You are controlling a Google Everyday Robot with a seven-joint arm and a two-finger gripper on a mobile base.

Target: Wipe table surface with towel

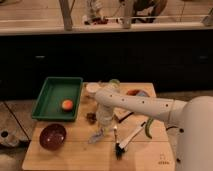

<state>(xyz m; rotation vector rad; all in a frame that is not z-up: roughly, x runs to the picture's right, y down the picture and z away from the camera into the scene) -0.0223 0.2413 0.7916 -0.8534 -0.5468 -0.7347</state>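
The wooden table [75, 155] fills the lower part of the camera view, and the white arm [145, 104] reaches across it from the right, bending down near the middle. At the back left is a green tray [52, 95] with an orange ball [67, 104] in it, and a dark red bowl [52, 136] stands at the front left. The gripper [103, 121] points down over the middle of the table. The towel [96, 135] is a small grey crumpled bunch right under it, a little to the front and left, on or just above the wood. Whether the gripper is clamped on the towel or has let go, I cannot tell. The bunch is drawn out from front left to back right. A brush [124, 141] lies just to its right, so bare wood for wiping seems to lie forward and left, between towel and bowl.
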